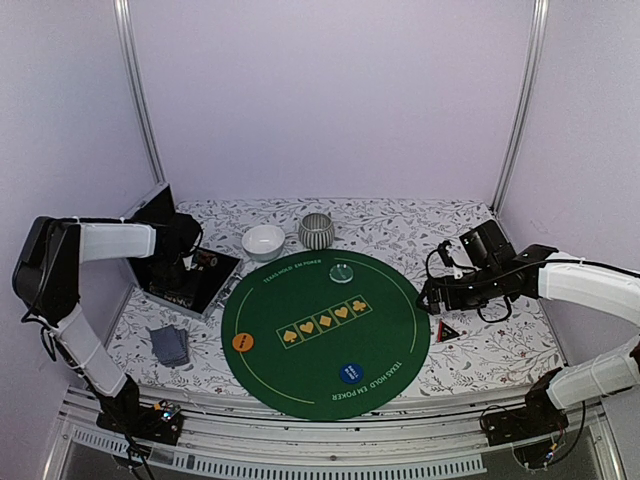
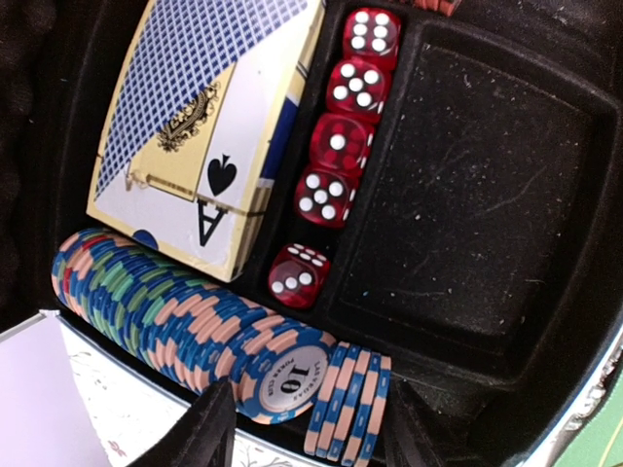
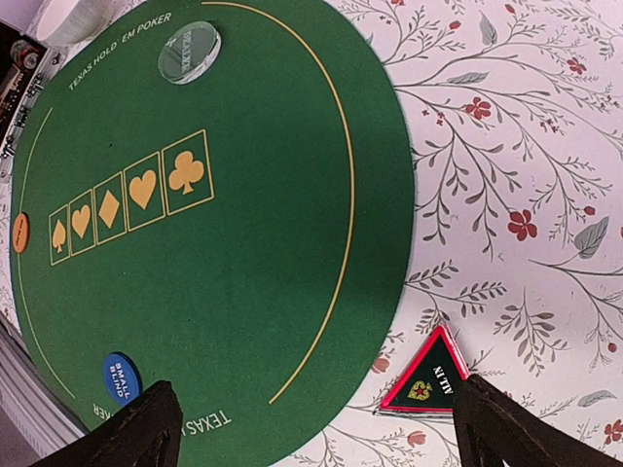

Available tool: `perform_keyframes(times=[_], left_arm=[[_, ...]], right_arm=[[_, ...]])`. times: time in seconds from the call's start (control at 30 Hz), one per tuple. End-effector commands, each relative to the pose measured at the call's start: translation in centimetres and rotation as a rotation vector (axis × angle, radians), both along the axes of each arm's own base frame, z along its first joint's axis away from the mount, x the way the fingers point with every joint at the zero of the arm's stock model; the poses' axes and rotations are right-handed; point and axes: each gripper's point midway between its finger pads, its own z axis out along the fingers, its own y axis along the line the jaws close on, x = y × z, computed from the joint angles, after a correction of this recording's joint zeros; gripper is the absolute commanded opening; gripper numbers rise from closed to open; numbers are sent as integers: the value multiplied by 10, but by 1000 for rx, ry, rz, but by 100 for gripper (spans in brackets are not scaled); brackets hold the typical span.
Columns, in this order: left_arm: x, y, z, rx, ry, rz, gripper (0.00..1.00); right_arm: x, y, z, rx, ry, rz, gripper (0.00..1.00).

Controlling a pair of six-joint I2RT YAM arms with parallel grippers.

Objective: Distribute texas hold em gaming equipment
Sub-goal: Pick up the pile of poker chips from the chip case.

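My left gripper (image 2: 307, 438) is open inside the black case (image 1: 185, 270), its fingers either side of the near end of a row of blue-pink striped poker chips (image 2: 195, 321). A few chips (image 2: 348, 404) stand apart from that row. My right gripper (image 3: 321, 438) is open and empty, low over the mat's right edge (image 1: 432, 297). The red-black triangle (image 3: 425, 377) lies on the tablecloth beside its right finger (image 3: 516, 433). Orange (image 1: 243, 341), blue (image 1: 351, 374) and pale green (image 1: 342, 272) discs lie on the green mat. Grey-blue cards (image 1: 169, 344) lie left of the mat.
The case also holds a boxed deck showing an ace of spades (image 2: 209, 126), several red dice (image 2: 336, 146) and an empty compartment (image 2: 467, 185). A white bowl (image 1: 263, 241) and a striped grey bowl (image 1: 316, 231) stand behind the green mat (image 1: 400, 330).
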Motion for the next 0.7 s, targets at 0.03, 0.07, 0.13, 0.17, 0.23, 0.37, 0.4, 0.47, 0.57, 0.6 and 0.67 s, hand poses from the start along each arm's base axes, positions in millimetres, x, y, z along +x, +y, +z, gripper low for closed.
perform_keyframes(times=[0.03,0.07,0.13,0.17,0.23,0.37,0.4,0.47,0.57,0.6,0.67], left_arm=[[0,6,5,24,-21,16,56],[0,7,5,24,-18,18,57],[0,4,1,-5,-3,13,57],[-1,1,-2,-25,8,8,56],[-3,-4,-9,-58,32,-1,55],[-9,-11,-18,-95,67,-10,51],[-9,-13,-19,-108,69,-13,49],[-7,-23,-15,-137,59,-39,45],[-5,-46,-4,-158,14,-136,44],[-5,-53,-1,-163,3,-159,44],[-7,-58,0,-173,0,-177,45]], right_arm=[[2,3,4,11,2,13,99],[2,3,3,9,4,13,99],[1,3,2,9,6,14,99],[1,3,2,11,6,13,99],[2,3,2,10,5,12,99],[1,2,2,11,5,11,99],[0,2,2,11,6,9,99],[0,1,1,9,6,7,99],[0,1,0,7,8,8,99],[0,2,1,8,7,9,99],[0,2,1,9,7,8,99]])
